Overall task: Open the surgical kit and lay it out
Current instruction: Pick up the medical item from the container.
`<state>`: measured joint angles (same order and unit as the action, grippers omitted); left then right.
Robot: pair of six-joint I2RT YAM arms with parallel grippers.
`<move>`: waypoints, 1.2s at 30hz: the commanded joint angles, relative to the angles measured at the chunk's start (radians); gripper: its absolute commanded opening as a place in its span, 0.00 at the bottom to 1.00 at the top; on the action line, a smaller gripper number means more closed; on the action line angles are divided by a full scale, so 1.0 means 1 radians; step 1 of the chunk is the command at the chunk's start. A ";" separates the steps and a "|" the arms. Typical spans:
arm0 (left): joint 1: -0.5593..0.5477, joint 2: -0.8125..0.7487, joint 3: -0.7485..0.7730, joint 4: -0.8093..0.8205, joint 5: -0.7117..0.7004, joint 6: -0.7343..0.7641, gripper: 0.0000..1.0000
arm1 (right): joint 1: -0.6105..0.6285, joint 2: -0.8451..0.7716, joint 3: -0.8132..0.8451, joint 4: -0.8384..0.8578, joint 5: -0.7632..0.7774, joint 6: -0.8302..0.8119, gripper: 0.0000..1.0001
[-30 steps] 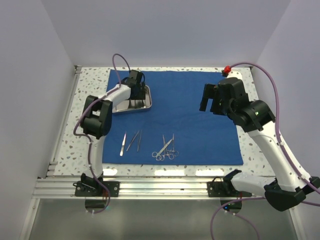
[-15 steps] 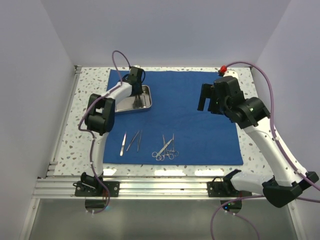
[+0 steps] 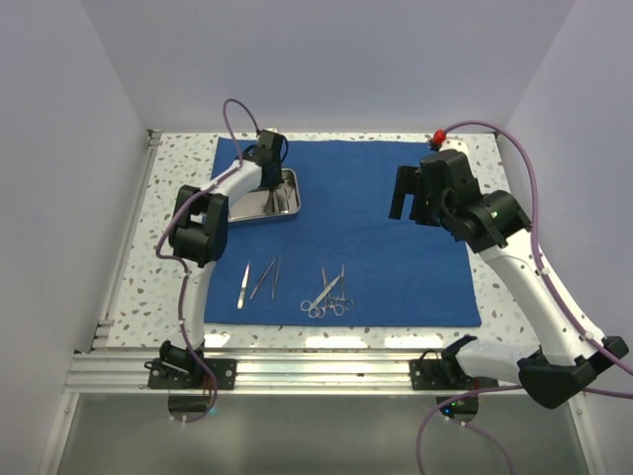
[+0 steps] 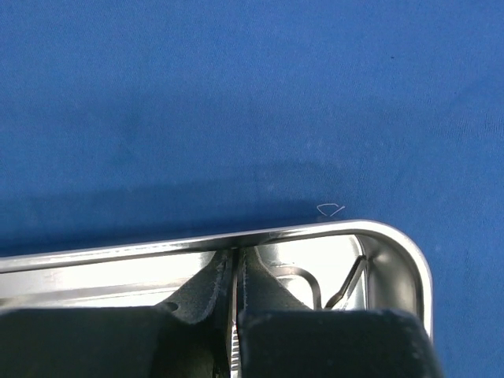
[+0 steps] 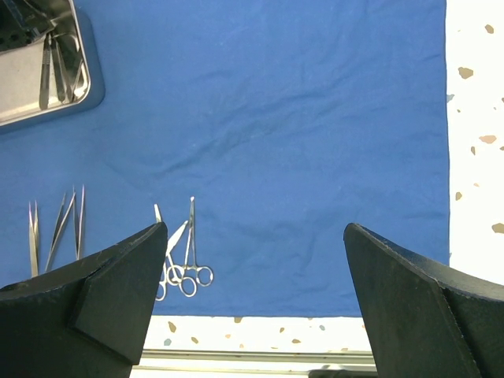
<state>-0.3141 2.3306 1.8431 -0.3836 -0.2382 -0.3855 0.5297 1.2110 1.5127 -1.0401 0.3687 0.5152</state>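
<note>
The left gripper (image 4: 235, 276) is down inside the steel tray (image 4: 398, 240), and its fingers are squeezed tight together. A thin silver tool (image 4: 234, 346) shows in the crack between them, so it looks pinched there.

The tool is slim, hard and slippery. It could slide out of the fingers when it is lifted, or turn and hang crooked. It could also catch on the other tool (image 4: 346, 285), which lies just right of the fingers near the tray's round corner, and drag it along.

The tray is shiny, with a raised rim, and it looks light. A snag could tip it or push it across the soft blue cloth (image 4: 236, 94). The cloth lies flat past the fingertips, with a few small wrinkles.

The right gripper (image 5: 253, 236) hangs in the air with its fingers spread wide, holding nothing. Below and left of its fingers, the pointed tweezers (image 5: 79, 228) and the ring-handled clamps (image 5: 191, 244) lie on the cloth.
</note>
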 commanded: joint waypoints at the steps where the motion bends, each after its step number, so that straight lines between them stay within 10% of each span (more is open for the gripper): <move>1: 0.013 -0.007 0.057 -0.103 -0.007 0.013 0.00 | -0.004 -0.008 -0.002 0.011 -0.017 0.002 0.98; 4: 0.018 -0.034 0.100 -0.132 -0.021 0.026 0.00 | -0.004 -0.013 -0.008 0.014 -0.016 0.008 0.98; 7: 0.024 -0.065 0.117 -0.133 -0.023 0.045 0.30 | -0.004 -0.021 -0.016 0.015 -0.017 0.014 0.98; 36: 0.040 0.022 0.039 -0.078 0.059 0.063 0.26 | -0.004 -0.036 -0.036 0.012 -0.016 0.060 0.98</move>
<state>-0.2832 2.3352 1.8996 -0.4927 -0.1944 -0.3466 0.5297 1.1976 1.4803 -1.0348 0.3492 0.5598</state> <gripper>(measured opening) 0.260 0.985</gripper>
